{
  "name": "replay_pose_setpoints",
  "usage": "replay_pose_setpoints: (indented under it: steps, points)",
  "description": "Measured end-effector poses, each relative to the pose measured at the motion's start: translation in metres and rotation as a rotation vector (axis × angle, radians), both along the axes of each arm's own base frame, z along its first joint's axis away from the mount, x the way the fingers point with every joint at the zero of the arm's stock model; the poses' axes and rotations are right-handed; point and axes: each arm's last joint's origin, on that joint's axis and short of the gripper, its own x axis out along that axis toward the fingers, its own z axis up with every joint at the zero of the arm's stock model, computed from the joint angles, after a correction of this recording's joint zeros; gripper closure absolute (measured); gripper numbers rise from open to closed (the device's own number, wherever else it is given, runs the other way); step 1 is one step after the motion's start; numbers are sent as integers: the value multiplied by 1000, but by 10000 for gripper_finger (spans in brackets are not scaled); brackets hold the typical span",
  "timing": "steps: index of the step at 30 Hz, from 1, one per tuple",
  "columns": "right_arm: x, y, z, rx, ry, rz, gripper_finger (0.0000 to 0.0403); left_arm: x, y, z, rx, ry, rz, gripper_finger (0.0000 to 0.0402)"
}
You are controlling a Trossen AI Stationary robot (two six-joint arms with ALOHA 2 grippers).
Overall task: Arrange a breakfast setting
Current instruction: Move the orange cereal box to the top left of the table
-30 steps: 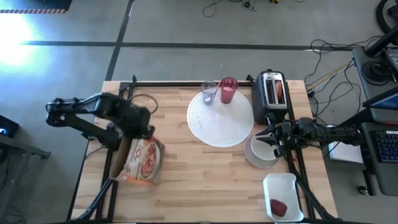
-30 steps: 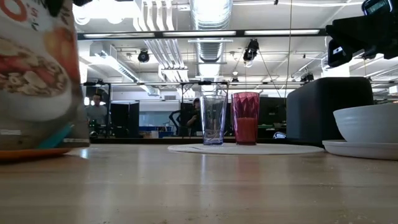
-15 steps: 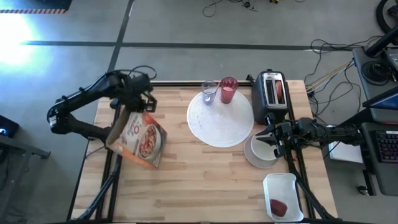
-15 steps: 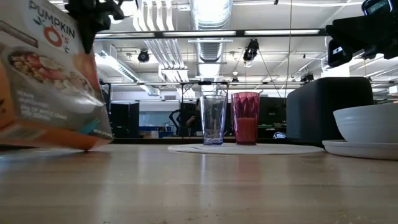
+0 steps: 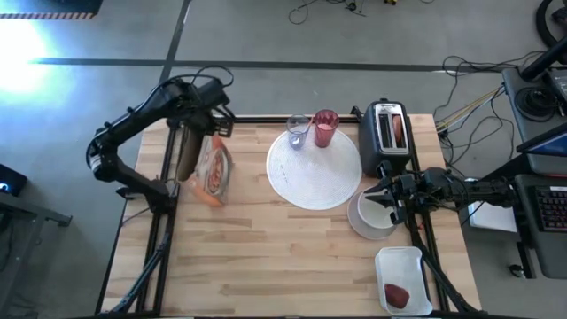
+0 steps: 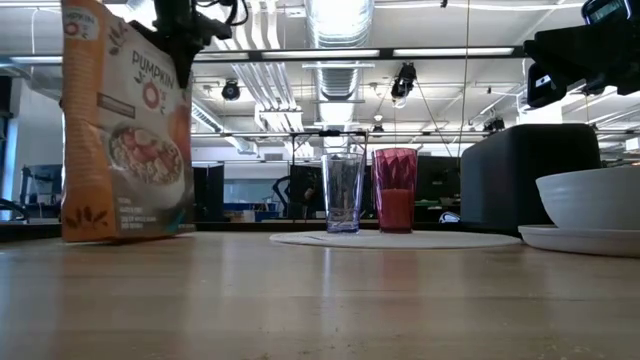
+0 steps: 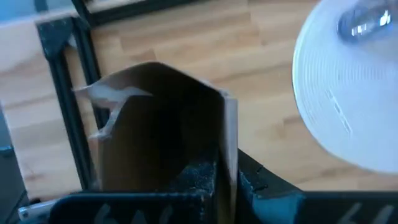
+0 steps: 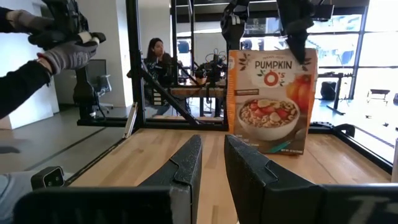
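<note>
The left gripper [image 5: 202, 122] pinched the cereal box [image 6: 125, 125] by its top flap; the box beneath could tear free and topple.

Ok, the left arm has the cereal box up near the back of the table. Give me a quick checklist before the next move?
1. Left tool shut on the orange cardboard cereal box at its open top: ok.
2. Box upright, base at the wooden table: ok; whether it fully rests, cannot tell.
3. Box apart from the large round white plate: ok.
4. Clear tumbler and pink translucent tumbler upright at the plate's far edge: ok.
5. Right tool at the small white bowl; no grip on it.
6. Small dark-red fruit not on the plate, in the rectangular white tray: not ok.
</note>
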Motion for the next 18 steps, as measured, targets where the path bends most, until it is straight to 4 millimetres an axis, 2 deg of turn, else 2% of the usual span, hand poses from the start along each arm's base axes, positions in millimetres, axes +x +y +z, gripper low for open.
replay_pose_setpoints:
  steps: [11,14,18]
  points:
    - [0,0,0,0,0,0,344,20,13,-15,5,83,4,402]
    - [0,0,0,0,-1,0,344,19,12,-13,8,83,-10,401]
    - [0,0,0,0,0,0,344,12,1,-4,22,41,-33,401]
